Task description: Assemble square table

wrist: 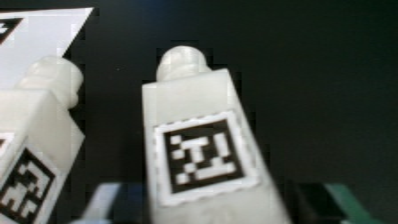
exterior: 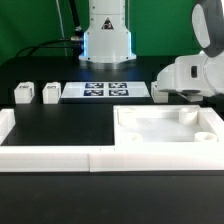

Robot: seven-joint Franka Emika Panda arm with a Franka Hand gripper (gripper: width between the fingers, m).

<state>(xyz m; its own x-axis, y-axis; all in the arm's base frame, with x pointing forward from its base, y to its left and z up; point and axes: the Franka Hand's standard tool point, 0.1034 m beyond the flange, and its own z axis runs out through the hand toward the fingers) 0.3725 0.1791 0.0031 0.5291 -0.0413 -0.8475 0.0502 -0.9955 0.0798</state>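
The white square table top [exterior: 168,137] lies tray-like at the exterior view's right, near the front. Two small white legs [exterior: 24,94] [exterior: 50,93] lie at the left, each with a tag. My gripper [exterior: 163,93] is low behind the table top at the right. In the wrist view a third leg [wrist: 205,130] with a black-and-white tag lies between my fingers [wrist: 121,205], and my gripper [wrist: 222,208] straddles it with dark gaps showing on both sides. A fourth leg [wrist: 36,130] lies close beside it. In the exterior view the hand hides one of these two legs and partly covers the other.
The marker board [exterior: 108,90] lies at the back middle, and its corner [wrist: 45,30] shows in the wrist view. A long low white border wall [exterior: 60,155] runs along the front and left. The robot base [exterior: 106,40] stands behind the board.
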